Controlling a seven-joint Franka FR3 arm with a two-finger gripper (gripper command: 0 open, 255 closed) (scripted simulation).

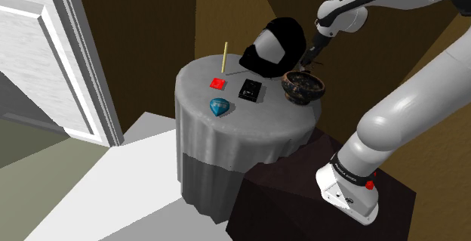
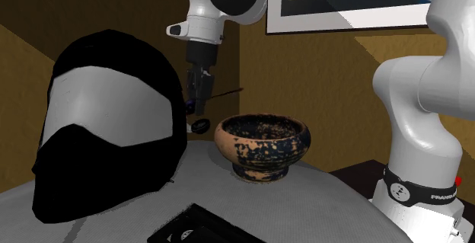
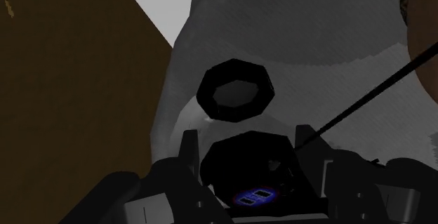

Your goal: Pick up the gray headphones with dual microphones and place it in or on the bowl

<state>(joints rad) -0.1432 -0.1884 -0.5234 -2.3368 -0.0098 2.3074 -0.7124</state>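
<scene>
- Gripper [image 2: 199,100]: all-black, two fingers, pointing down between the helmet and the bowl. In the wrist view the fingers [image 3: 188,152] press against either side of a black ear cup, so it is clamped on the headset.
- Black headphones with grey inner pads and thin black microphone booms [image 3: 234,89]: hanging from the gripper. One octagonal cup sits between the fingers and a second hangs past the fingertips. One boom sticks out towards the bowl. A small blue-lit patch shows on the held cup.
- Position of the headphones: over the grey cloth, just beside the bowl rim on the helmet side, not inside the bowl. Cannot tell whether the lower cup touches the cloth.
- Round terracotta bowl with black mottling [image 2: 263,139]: upright on the table, near the edge facing the stand.
- Large black helmet with a grey visor band [image 2: 106,127]: upright, near the bowl on the side away from the stand.
- Round table under a grey draped cloth [image 1: 241,137]: also carries a small red square [image 1: 218,84], a thin yellow stick [image 1: 225,57] standing upright, a flat black box [image 1: 250,90] and a blue teardrop-shaped piece [image 1: 219,107].
- Writing: the black band at the arm's base reads "FRANK", the rest curving out of sight around the base. The lettering on the upper arm link is too small to read.
- Dark box stand [image 1: 302,202] just beside the table.
</scene>
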